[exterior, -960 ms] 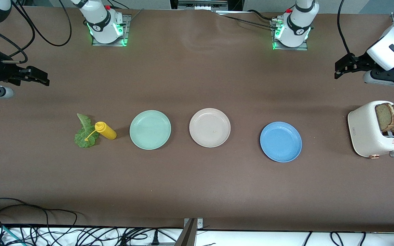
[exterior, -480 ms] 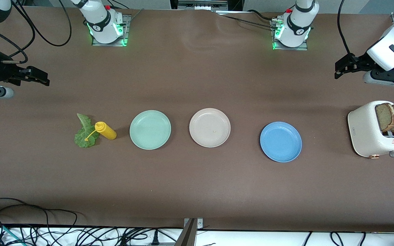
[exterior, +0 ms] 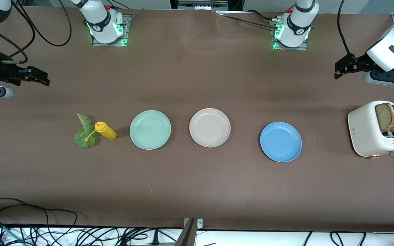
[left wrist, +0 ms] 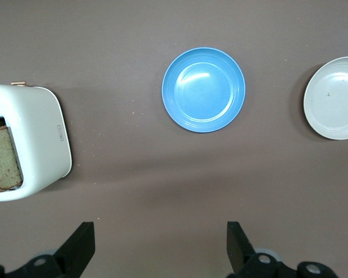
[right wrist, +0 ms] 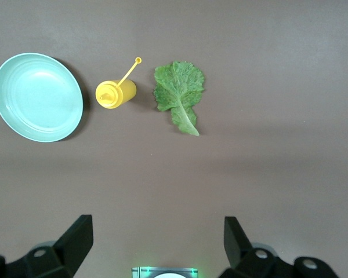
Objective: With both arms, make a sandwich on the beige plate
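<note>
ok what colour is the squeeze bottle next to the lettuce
Yellow, cap and tether included; the squeeze bottle shows best in the right wrist view.

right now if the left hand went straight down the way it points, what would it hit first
Probably bare table. The left hand is open, pointing down at brown tabletop between the toaster and the blue plate, over neither one, though depth is hard to judge.

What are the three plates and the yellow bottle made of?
The mint green plate, beige plate and blue plate look like matte plastic or a fibre mix: flat colour, faint specks, only soft shine, though glazed ceramic can't be ruled out. The yellow bottle looks like soft, smooth squeeze plastic, with a thin nozzle cap.
</note>
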Action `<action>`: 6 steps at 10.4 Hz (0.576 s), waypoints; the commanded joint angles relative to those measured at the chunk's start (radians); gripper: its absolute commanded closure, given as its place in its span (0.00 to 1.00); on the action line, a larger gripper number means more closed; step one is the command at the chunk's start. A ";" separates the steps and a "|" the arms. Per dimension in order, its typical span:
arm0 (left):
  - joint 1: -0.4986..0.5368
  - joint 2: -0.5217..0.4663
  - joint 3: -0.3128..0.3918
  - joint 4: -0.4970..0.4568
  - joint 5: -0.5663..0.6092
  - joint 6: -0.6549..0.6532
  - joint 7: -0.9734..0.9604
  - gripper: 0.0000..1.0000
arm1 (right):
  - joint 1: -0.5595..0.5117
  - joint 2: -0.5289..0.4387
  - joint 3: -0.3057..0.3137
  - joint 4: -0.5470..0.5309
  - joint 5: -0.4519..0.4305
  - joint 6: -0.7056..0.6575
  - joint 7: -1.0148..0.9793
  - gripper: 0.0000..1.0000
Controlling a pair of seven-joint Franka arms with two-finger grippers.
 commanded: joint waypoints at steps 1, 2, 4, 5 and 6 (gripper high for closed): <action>0.001 0.014 0.001 0.032 0.016 -0.021 0.022 0.00 | 0.000 -0.014 -0.002 -0.002 -0.013 -0.012 -0.013 0.00; 0.001 0.014 0.001 0.032 0.016 -0.021 0.024 0.00 | 0.000 -0.019 -0.002 0.000 -0.013 -0.013 -0.013 0.00; 0.001 0.014 0.001 0.032 0.016 -0.021 0.022 0.00 | 0.000 -0.024 -0.003 -0.003 -0.013 -0.021 -0.013 0.00; 0.001 0.014 0.001 0.032 0.016 -0.021 0.024 0.00 | 0.000 -0.027 -0.003 -0.005 -0.013 -0.024 -0.013 0.00; 0.001 0.014 0.003 0.032 0.016 -0.021 0.024 0.00 | 0.000 -0.027 -0.003 -0.003 -0.014 -0.029 -0.016 0.00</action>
